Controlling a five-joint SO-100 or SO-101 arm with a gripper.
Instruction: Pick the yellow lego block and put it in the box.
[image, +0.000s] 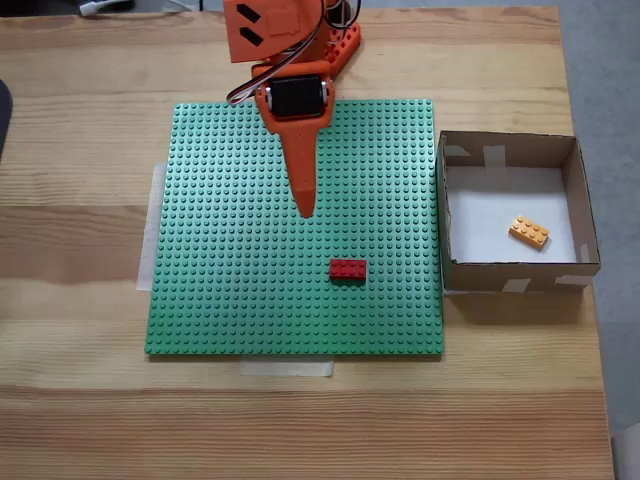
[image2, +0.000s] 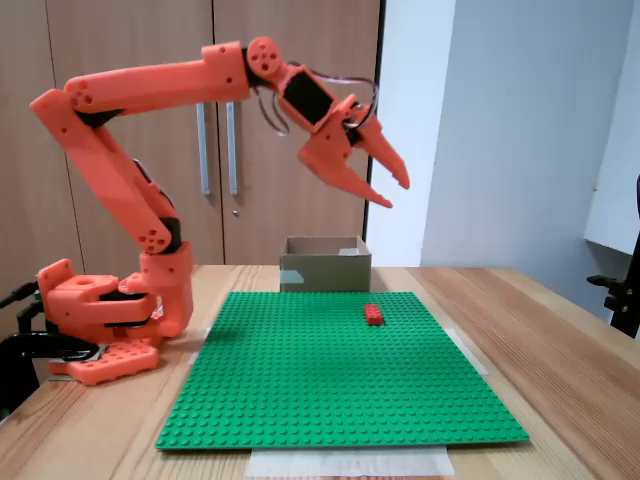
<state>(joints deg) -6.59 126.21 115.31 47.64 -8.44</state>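
The yellow lego block (image: 529, 232) lies tilted on the white bottom of the box (image: 500, 272), towards its right side in the fixed view from above. The box (image2: 325, 270) stands just past the far edge of the green plate in the side fixed view, and its wall hides the block there. My orange gripper (image2: 396, 193) hangs high above the plate, open, with nothing between its fingers. From above, the gripper (image: 306, 208) points at the plate's middle, well left of the box.
A red brick (image: 348, 269) (image2: 373, 314) sits on the green studded baseplate (image: 250, 290) (image2: 330, 390), which is taped to a wooden table. The arm's base (image2: 100, 320) stands at the plate's rear edge. The table's edge runs just right of the box.
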